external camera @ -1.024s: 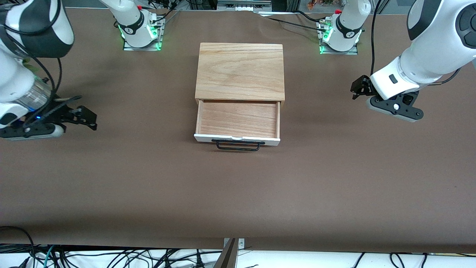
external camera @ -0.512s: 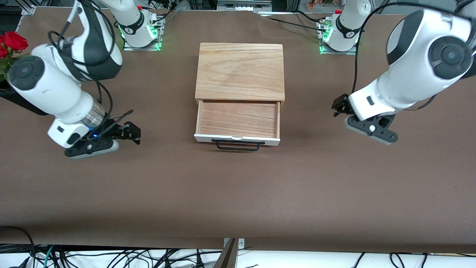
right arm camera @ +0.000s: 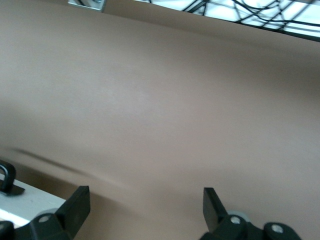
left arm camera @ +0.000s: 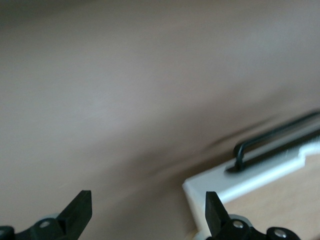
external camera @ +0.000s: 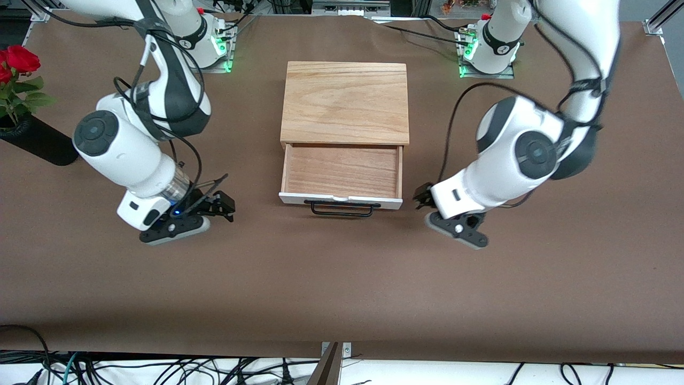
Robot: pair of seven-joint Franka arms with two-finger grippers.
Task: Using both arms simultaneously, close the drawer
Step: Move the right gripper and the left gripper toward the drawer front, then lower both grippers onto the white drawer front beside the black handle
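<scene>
The light-wood box stands mid-table with its drawer pulled out, empty. The white front panel and black wire handle face the front camera. My left gripper is open, well above the table just beside the panel's corner at the left arm's end. In the left wrist view the panel corner and handle lie close by its fingers. My right gripper is open, well above the table beside the panel's other end, a little apart. The right wrist view shows the panel corner.
Red roses in a black vase stand at the right arm's end of the table. Both arm bases with green lights stand at the table's edge farthest from the front camera. Cables hang below the table's front edge.
Both arms have swung in from the table's ends toward the drawer's front panel, and lower down the front view. The drawer has not moved.
</scene>
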